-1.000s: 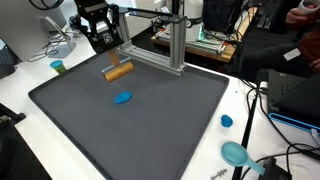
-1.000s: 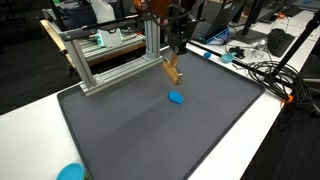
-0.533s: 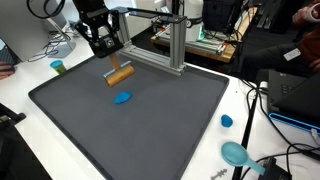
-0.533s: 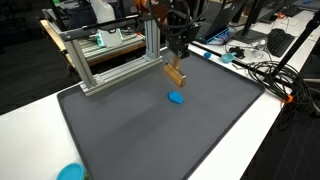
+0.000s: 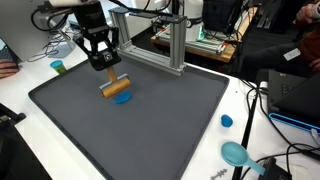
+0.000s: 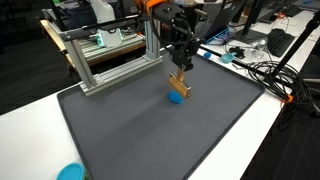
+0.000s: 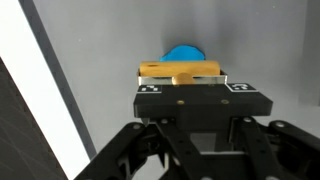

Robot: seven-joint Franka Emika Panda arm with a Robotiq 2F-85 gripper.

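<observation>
My gripper (image 5: pixel 104 64) (image 6: pixel 181 64) is shut on an orange-tan roller (image 5: pixel 116 88) (image 6: pixel 180 83) that hangs crosswise under its fingers, just above the dark grey mat (image 5: pixel 150 130). A small blue object (image 5: pixel 125 99) (image 6: pixel 176 98) lies on the mat right below and beside the roller. In the wrist view the roller (image 7: pixel 180 70) spans the front of the gripper (image 7: pixel 181 82), and the blue object (image 7: pixel 185 52) peeks out just beyond it. The fingertips themselves are hidden behind the gripper body there.
An aluminium frame (image 5: pixel 165 40) (image 6: pixel 100 55) stands at the mat's far edge. On the white table (image 5: pixel 250 110) sit a small blue cap (image 5: pixel 227 121), a teal scoop (image 5: pixel 236 153) (image 6: pixel 70 172) and a blue-topped cup (image 5: pixel 58 67). Cables and electronics crowd the table's sides.
The gripper has carried the orange roller away from the frame and lower, until it is over the blue object. The blue object has not moved.
</observation>
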